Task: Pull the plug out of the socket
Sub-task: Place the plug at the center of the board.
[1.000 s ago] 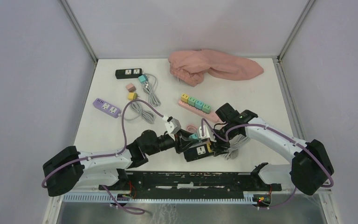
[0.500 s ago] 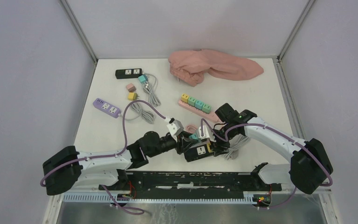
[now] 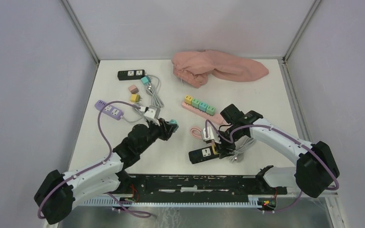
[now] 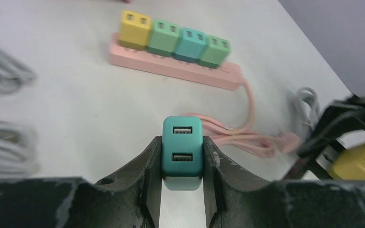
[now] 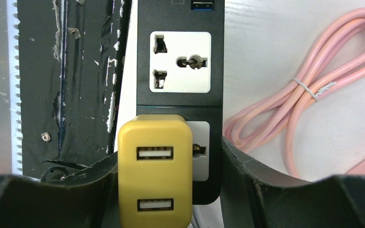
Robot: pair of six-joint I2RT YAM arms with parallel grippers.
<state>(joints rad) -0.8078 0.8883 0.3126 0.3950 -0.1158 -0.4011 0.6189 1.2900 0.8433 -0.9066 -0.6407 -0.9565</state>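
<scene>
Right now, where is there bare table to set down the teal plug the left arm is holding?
Bare table lies far right, between the pink cloth and the right arm. Another patch sits between the white cords and the pink strip. Crowded: around the near black strip and pink cord.

Pinching a teal plug (image 4: 182,159) in the left gripper (image 4: 182,142), with a black finger (image 4: 148,171) pressed on each side. Two small slots on its front, one above the other. Behind it, on the white table (image 4: 76,109), a long pink power strip (image 4: 223,78) with a row of four plugs (image 4: 193,40) on top: yellow, green, blue, green. From its end, a pink cord (image 4: 248,107) looping down near the teal plug. Blurry grey cables (image 4: 2,71) at the left edge. At the right edge, a black arm part (image 4: 347,114) with a yellow plug (image 4: 359,161) just below it.
</scene>
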